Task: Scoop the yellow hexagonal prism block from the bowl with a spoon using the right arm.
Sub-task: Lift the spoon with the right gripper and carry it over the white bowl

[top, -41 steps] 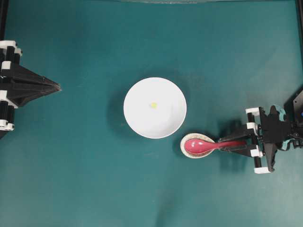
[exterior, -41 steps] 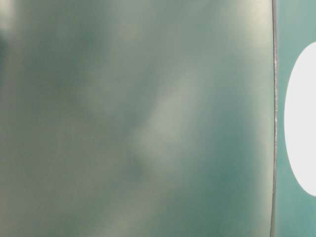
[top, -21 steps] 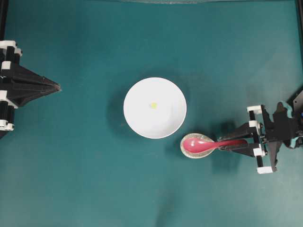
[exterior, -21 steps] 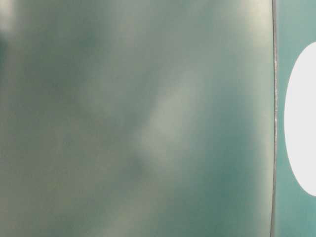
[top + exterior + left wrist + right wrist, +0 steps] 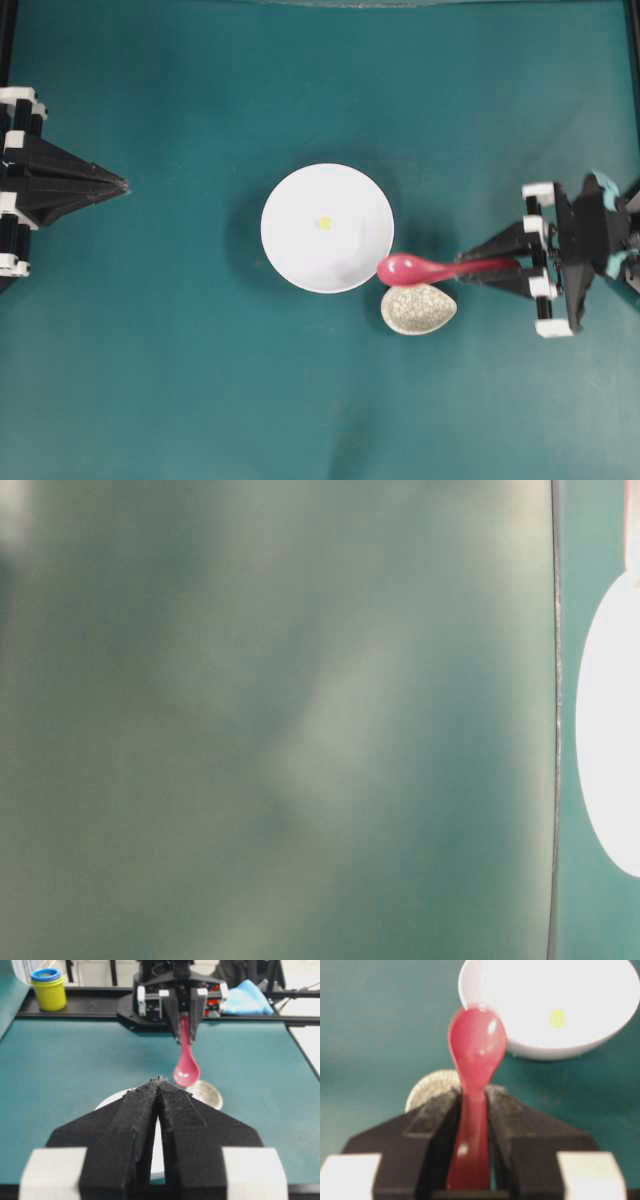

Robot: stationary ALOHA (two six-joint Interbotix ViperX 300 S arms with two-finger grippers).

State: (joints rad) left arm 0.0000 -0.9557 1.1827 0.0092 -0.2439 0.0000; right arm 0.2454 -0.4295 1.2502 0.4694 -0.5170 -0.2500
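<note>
Yellow hexagonal prism block: tiny, bright yellow, facets too small to read; lies alone on the floor of the bowl, just off centre twd the far side in the overhead view, clear of the walls all round. Bowl is plain glossy white, round, sitting mid-table on the teal mat. Spoon is glossy pink-red w/ a deep oval scoop; it is lifted off the mat, handle roughly level, scoop at the bowl's right rim edge & overlapping it slightly from above. In the right wrist view the scoop overlaps the bowl's near-left rim, block further in & to the right. Right gripper has its fingers clamped on the spoon's handle, one pad each side. Speckled beige spoon rest lies just below the scoop, nr the bowl but apart from it. Left gripper sits well off at the left edge, pointed fingers pressed together w/ nothing between. Open mat lies all round the bowl on the left, far & near sides. Table-level view is mostly a blurred grey-green pane w/ a slice of the bowl at its right.
</note>
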